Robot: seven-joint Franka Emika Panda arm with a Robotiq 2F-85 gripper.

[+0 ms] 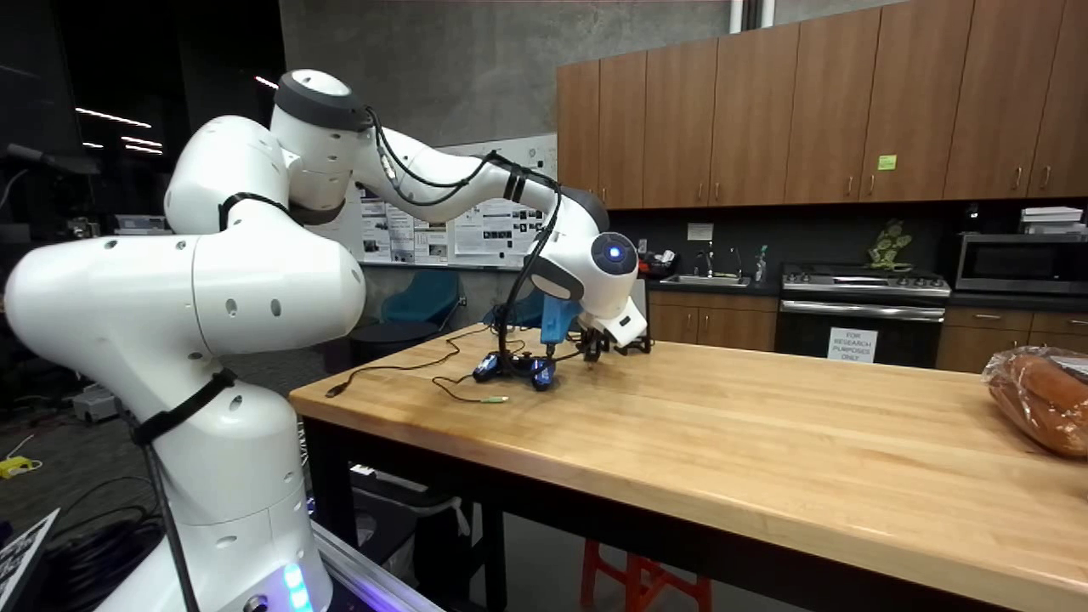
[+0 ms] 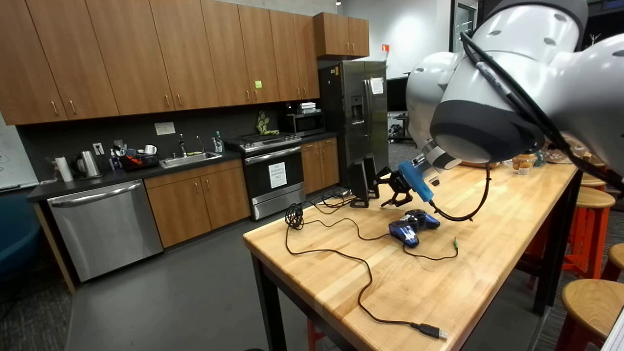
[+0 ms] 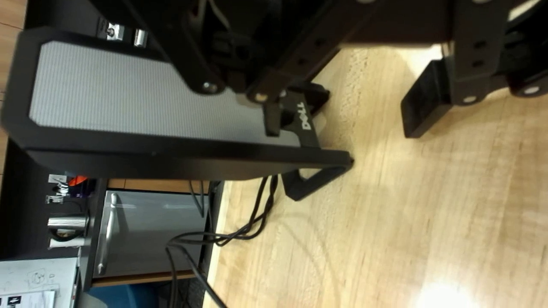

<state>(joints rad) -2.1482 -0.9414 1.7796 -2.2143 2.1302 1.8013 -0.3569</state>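
My gripper (image 3: pixel 349 109) is open with nothing between its fingers, low over the wooden table; it also shows in an exterior view (image 2: pixel 386 189). A black Dell speaker (image 3: pixel 162 102) with a grey front grille stands on the table right by it. One finger (image 3: pixel 272 117) overlaps the grille in the wrist view; I cannot tell whether it touches. The other finger (image 3: pixel 424 102) is over bare wood. In an exterior view the speaker (image 2: pixel 360 183) looks like an upright dark panel, with a second similar panel (image 2: pixel 372 170) behind it. A blue and black game controller (image 2: pixel 413 226) lies near the gripper.
Black cables (image 2: pixel 336 251) run over the table (image 1: pixel 765 442) from the controller and speakers, one ending in a USB plug (image 2: pixel 429 331). A brown item in clear plastic (image 1: pixel 1041 399) lies at the table's far end. Wooden stools (image 2: pixel 594 297) stand alongside.
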